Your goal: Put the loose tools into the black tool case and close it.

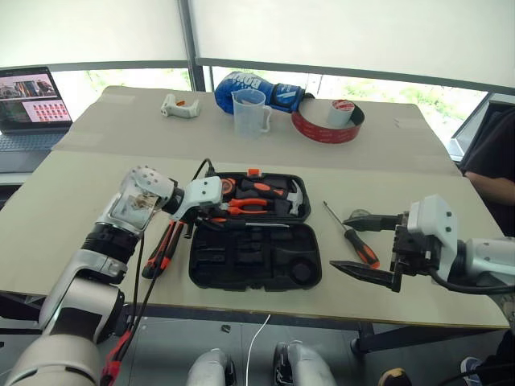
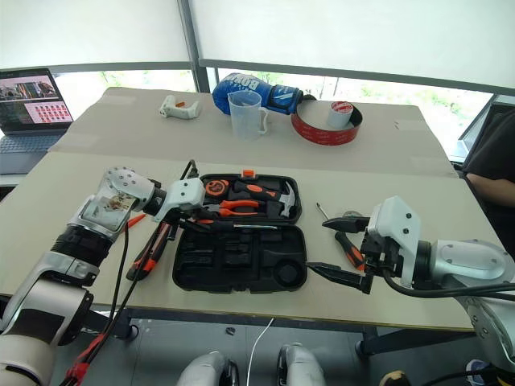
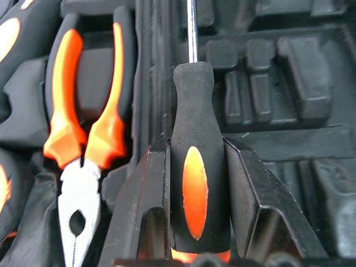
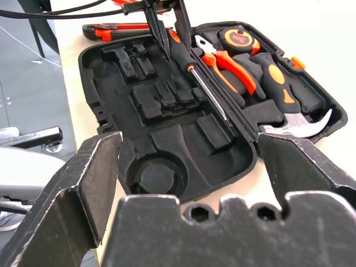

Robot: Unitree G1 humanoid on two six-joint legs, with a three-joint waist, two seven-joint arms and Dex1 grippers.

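The black tool case (image 1: 251,256) lies open in the middle of the table, its lid half holding pliers (image 3: 83,139), a hammer and a tape measure. My left gripper (image 1: 211,219) is over the case's left side, shut on an orange-and-black screwdriver (image 3: 194,183). The screwdriver's shaft (image 1: 265,225) runs along the hinge line. Another orange-and-black screwdriver (image 1: 360,247) lies on the table right of the case. My right gripper (image 1: 338,241) hovers open around that spot, with nothing between its fingers. An orange-black utility knife (image 1: 163,248) lies left of the case.
At the back of the table stand a clear measuring cup (image 1: 249,111), a blue boxing glove (image 1: 241,84), a big red tape roll (image 1: 326,127) and a white dispenser (image 1: 179,106). A laptop (image 1: 32,104) sits far left. A person's dark sleeve (image 1: 492,161) shows at the right edge.
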